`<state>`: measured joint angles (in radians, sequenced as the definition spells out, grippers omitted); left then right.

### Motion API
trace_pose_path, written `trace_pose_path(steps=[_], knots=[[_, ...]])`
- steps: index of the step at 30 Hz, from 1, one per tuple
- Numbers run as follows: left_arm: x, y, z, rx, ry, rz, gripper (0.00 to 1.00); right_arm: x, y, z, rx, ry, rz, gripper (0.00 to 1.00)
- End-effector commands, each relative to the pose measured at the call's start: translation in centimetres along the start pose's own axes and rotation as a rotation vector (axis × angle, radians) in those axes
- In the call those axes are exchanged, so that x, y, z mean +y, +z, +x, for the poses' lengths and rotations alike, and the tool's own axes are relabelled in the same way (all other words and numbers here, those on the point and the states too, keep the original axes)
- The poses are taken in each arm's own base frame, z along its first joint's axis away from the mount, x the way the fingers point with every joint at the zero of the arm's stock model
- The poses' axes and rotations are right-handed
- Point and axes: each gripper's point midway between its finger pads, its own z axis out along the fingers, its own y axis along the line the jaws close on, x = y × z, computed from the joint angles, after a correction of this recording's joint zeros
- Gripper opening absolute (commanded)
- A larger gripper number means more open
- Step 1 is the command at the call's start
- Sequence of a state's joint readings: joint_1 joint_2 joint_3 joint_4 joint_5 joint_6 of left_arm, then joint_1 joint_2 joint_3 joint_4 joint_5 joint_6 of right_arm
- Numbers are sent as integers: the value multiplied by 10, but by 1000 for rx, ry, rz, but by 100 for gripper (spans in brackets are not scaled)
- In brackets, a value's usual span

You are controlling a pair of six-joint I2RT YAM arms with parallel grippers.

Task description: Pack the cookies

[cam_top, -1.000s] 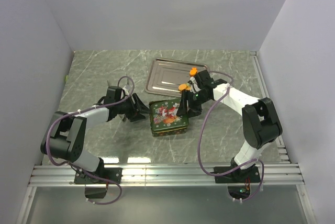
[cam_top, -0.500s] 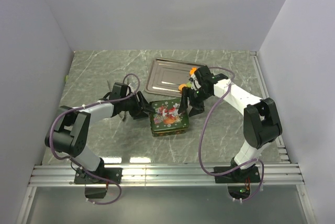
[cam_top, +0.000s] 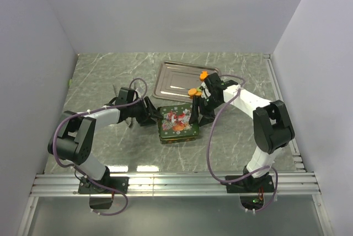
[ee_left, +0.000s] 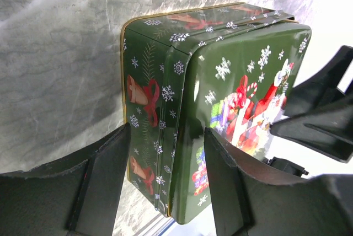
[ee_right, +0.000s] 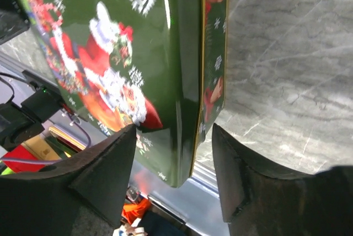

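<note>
1. Both pincers stand spread wide. Your left pincer (ee_left: 165, 142) and right pincer (ee_right: 174, 137) flank opposite sides of the green tin (cam_top: 176, 121), clamping nothing.
2. Your tin sits lidded on the worktop (cam_top: 99, 76), just before the tray (cam_top: 176, 79).
3. Two orange specks (cam_top: 203, 74) show by the right arm. You cannot tell whether they are cookies.

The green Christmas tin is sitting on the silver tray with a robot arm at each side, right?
No. The top view shows the tin on the table, in front of the tray, with the left arm and right arm at its sides.
</note>
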<state>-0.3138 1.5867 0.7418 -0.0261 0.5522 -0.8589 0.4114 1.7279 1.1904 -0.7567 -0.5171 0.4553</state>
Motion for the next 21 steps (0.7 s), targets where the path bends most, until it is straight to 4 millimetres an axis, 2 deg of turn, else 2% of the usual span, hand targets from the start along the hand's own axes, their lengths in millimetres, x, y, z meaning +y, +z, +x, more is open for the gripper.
trace_pose_path(steps=[1,4,9,21], knots=[[-17,-3,-10,-24,39,40,61,-4,7,-11,-24,11,10,61],[-24,-8,-12,-32,52,56,61,-10,8,-13,-24,13,42,57],[-34,-16,-13,-43,69,76,63,-16,11,-12,-17,15,66,56],[-33,-16,-10,-31,75,76,63,4,6,-29,-21,2,39,52]])
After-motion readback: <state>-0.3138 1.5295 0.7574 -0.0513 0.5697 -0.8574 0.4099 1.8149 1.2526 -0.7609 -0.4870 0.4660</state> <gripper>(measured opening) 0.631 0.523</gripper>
